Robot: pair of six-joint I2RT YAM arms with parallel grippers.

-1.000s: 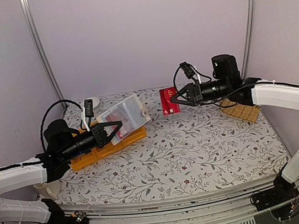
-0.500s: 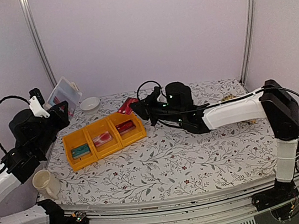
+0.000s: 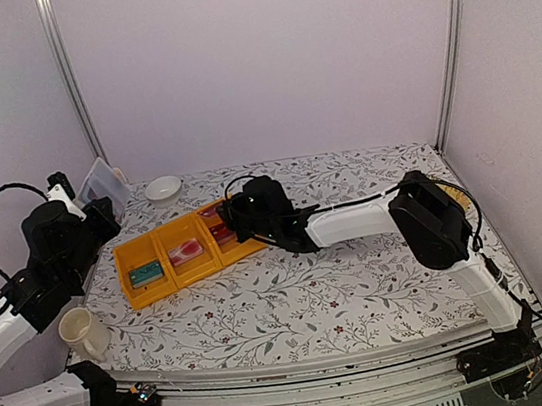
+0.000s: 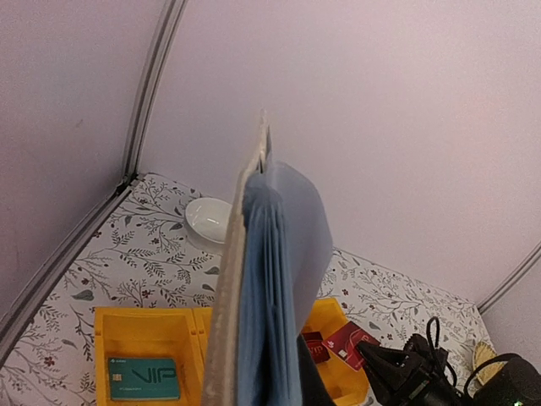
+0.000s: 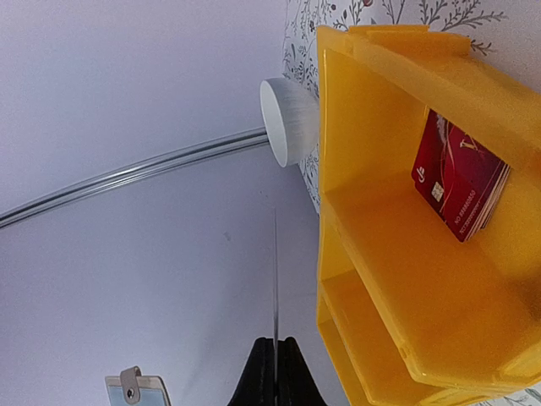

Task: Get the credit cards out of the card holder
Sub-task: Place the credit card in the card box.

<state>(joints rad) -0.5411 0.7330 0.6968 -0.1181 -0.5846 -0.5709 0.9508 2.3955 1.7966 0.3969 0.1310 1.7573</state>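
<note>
Looking down on a flower-printed table (image 3: 363,281) with both arms over its left half. Finding the right arm (image 3: 354,217) stretched low across the cloth to the right-hand compartment of the yellow bins (image 3: 152,292). Finding the left arm (image 3: 5,321) raised at the table's left edge, well above the surface. Gripping the card holder (image 3: 102,178) by its lower end in the left gripper (image 3: 99,199), with the fingers closed on it but hidden behind the leaves from the left wrist view. Showing there only a whitish cover and pale blue sleeves, upright and edge-on. Holding it clear of the bins, near the back-left corner.

Glimpsing a woven basket (image 3: 460,199) behind the right arm's elbow, mostly hidden. Noting a cream mug (image 3: 85,333) near the front-left edge and a white bowl (image 3: 163,188) at the back, just behind the bins.

Pinching a red credit card (image 4: 351,340) between the closed fingers of the right gripper (image 5: 275,342) — a thin edge-on line from the right wrist view — at the right-hand compartment; touching it or not, cannot tell. Seeing a red stack (image 5: 461,182) leaning on that compartment's wall, a pink card (image 3: 187,250) in the middle one and a teal card (image 3: 146,274) in the left one.
</note>
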